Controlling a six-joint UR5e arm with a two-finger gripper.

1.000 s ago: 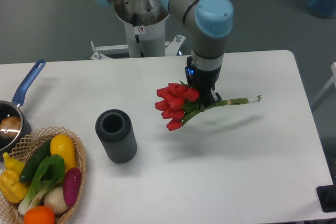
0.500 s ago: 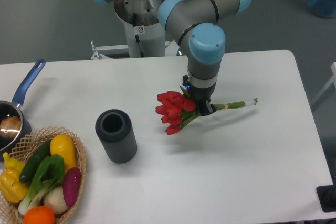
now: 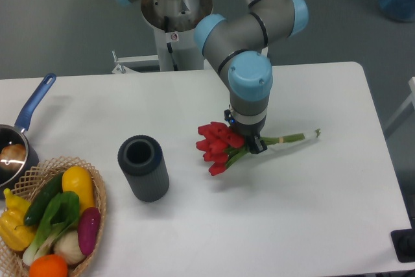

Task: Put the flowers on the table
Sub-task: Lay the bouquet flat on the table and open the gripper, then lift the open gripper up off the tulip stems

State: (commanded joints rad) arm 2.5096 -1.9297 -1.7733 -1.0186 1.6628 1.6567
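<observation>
The flowers (image 3: 217, 145), a bunch of red tulips with green stems pointing right, lie nearly level, held well above the white table (image 3: 305, 218) right of centre. My gripper (image 3: 251, 142) points down and is shut on the stems just behind the blooms. The stem ends (image 3: 305, 137) stick out to the right. The fingertips are mostly hidden by the wrist and leaves.
A dark cylinder (image 3: 143, 167) stands upright left of the flowers. A wicker basket (image 3: 55, 225) of colourful vegetables sits at the front left. A blue-handled pan (image 3: 19, 135) is at the left edge. The robot base (image 3: 175, 30) is behind the table.
The gripper has come down with the flowers and moved slightly toward the front. The bunch is lower and closer to its shadow on the table.
</observation>
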